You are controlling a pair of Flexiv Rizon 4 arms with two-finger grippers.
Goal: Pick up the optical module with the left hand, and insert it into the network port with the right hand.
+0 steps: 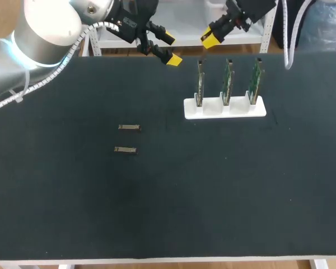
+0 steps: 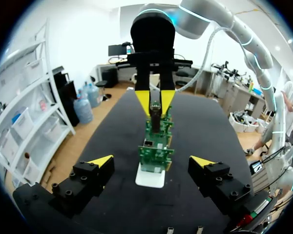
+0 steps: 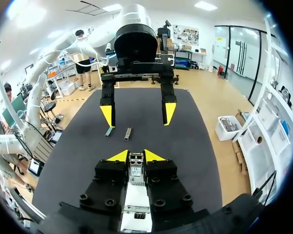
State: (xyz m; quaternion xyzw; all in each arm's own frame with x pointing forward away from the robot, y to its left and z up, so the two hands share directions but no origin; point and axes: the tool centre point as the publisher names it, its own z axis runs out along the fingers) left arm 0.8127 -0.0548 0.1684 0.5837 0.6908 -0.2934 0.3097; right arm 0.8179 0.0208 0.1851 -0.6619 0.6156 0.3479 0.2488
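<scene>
**Modules flat, both claws high at the far edge**

Shows the farther optical module (image 1: 129, 128) and the nearer optical module (image 1: 125, 149) flat on the black surface (image 1: 73, 196), left of the middle, close together and well apart from both claws. Finds the left claw (image 1: 169, 49) released wide. Finds the right claw (image 1: 210, 39) closed on another optical module (held between the yellow tips) over the white holder (image 1: 224, 109) with three upright green boards (image 1: 227, 78).

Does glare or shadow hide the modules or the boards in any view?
Head view: even light, and both optical modules stand out on the dark mat. Left wrist view: the backdrop is bright, yet the boards read clearly. Right wrist view: ceiling lights shine beyond the table, with no glare on the optical modules.
</scene>
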